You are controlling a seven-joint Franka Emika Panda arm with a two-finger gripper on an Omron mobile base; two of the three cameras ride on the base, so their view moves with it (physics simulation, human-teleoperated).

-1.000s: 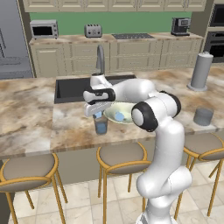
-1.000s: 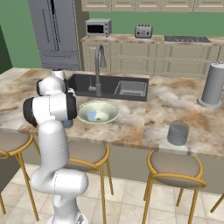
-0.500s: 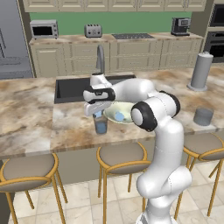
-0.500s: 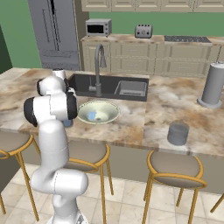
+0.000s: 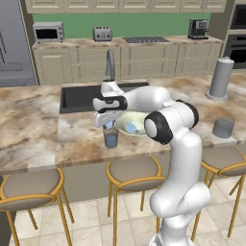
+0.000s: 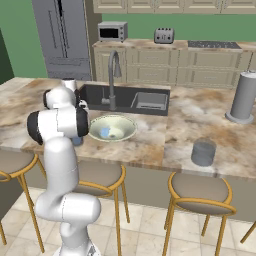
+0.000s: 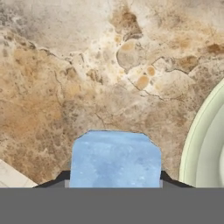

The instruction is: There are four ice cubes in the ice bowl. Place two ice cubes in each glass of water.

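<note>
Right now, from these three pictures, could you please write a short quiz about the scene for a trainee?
1. True or false: the fingers grip an ice cube.
2. Where does the ice bowl stand? A: on the counter, near the sink. B: inside the sink. C: on a stool.
3. How many glasses of water stand on the counter?
Key: 1 true; 2 A; 3 one.
</note>
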